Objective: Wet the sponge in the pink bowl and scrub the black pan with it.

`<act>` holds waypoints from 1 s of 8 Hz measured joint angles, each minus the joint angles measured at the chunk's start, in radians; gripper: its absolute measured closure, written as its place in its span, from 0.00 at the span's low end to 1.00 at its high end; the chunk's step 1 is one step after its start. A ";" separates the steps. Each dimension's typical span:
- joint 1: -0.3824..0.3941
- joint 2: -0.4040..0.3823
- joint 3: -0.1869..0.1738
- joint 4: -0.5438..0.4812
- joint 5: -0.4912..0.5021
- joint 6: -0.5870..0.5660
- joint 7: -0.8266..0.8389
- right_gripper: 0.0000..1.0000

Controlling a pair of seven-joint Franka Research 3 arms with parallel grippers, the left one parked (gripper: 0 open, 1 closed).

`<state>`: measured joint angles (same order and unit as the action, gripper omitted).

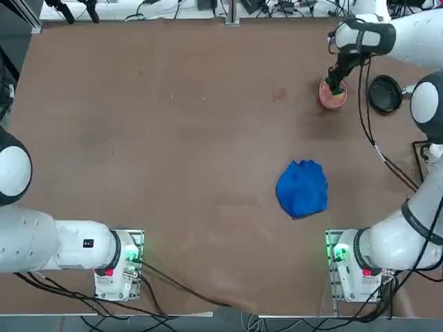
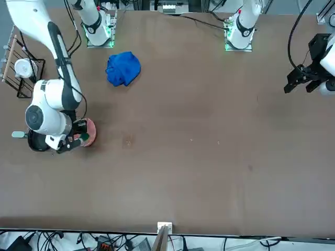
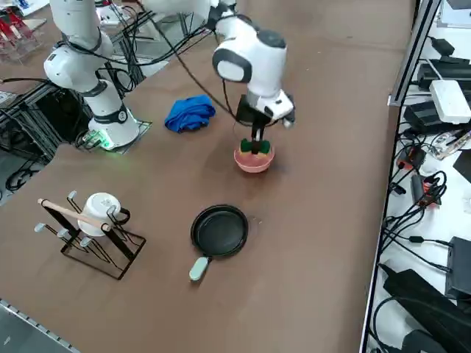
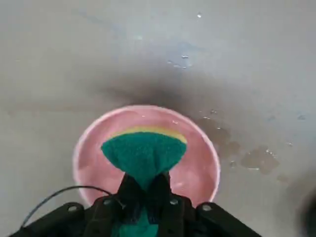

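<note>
The right tool (image 4: pixel 143 190) is pinching the sponge (image 4: pixel 144 154) directly above the pink bowl (image 4: pixel 94 143); the black pan (image 3: pixel 220 230) is sitting just to the bowl's right on the desk (image 1: pixel 173 152).

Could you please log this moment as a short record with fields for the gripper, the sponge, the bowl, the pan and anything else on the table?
right gripper: shut on the sponge, over the pink bowl
sponge: pinched between the fingers, green face showing, above the bowl's inside
pink bowl: upright on the table
black pan: beside the bowl, apart from it, untouched
blue cloth: crumpled, nearer the arm bases
mug rack: at the table's edge
</note>
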<state>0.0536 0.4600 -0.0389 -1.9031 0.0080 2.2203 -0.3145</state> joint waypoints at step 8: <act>-0.012 0.007 0.004 -0.101 0.000 0.193 -0.004 0.92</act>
<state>0.0411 0.4668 -0.0348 -2.0045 0.0080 2.4131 -0.3181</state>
